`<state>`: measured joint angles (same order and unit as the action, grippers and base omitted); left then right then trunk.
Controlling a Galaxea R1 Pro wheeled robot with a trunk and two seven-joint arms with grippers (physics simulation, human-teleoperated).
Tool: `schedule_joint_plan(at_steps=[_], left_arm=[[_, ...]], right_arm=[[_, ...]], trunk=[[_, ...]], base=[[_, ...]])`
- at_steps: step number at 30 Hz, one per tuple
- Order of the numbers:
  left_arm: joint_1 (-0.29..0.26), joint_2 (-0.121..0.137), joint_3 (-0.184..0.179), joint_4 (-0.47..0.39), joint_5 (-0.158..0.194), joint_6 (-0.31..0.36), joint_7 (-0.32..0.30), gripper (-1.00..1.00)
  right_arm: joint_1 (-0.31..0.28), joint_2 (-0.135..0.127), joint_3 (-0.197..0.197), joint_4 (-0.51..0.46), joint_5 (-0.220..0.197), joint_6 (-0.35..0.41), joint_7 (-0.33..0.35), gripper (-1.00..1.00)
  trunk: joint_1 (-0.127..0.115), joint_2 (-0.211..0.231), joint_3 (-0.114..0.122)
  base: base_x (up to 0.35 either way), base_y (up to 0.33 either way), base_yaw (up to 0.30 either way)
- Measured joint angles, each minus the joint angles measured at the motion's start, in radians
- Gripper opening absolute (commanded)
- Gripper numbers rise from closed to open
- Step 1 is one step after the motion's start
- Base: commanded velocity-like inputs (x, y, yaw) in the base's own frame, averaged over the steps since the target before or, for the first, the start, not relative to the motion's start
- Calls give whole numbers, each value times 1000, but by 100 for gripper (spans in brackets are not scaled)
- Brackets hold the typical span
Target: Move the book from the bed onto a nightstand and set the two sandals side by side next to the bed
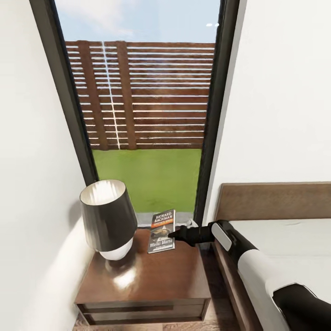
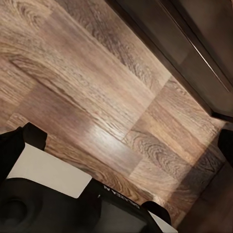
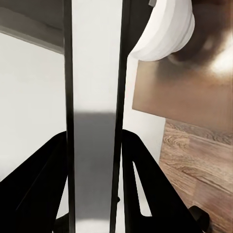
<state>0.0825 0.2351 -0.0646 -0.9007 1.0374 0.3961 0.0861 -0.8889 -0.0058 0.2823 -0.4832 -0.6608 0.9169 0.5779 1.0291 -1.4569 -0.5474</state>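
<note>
The book (image 1: 162,231) stood tilted at the back of the nightstand (image 1: 151,280), near the window (image 1: 147,105), its lower edge on the wooden top. The right gripper (image 1: 174,235) was closed on the book's edge, fingers (image 3: 145,184) on both sides. A lamp (image 1: 108,220) stood just beside it. The bed (image 1: 294,248) lay at the right. The left gripper's opening couldn't be told; only plank floor (image 2: 97,97) showed below.

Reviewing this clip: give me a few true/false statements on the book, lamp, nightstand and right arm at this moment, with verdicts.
1. The book is over the nightstand. True.
2. The book lies on the bed. False: it is at the nightstand, by the window.
3. The right end effector is at the book's edge. True.
4. The lamp stands on the floor. False: it stands on the nightstand.
5. The lamp is beside the book. True.
</note>
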Motion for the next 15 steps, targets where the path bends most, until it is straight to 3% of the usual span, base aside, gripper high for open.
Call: schedule_joint_plan(at_steps=[15], left_arm=[[0, -1, 0, 0, 0, 0, 0, 100]], right_arm=[[0, -1, -1, 0, 0, 3, 1, -100]], trunk=[[58, -105, -47]], base=[[0, 0, 3]])
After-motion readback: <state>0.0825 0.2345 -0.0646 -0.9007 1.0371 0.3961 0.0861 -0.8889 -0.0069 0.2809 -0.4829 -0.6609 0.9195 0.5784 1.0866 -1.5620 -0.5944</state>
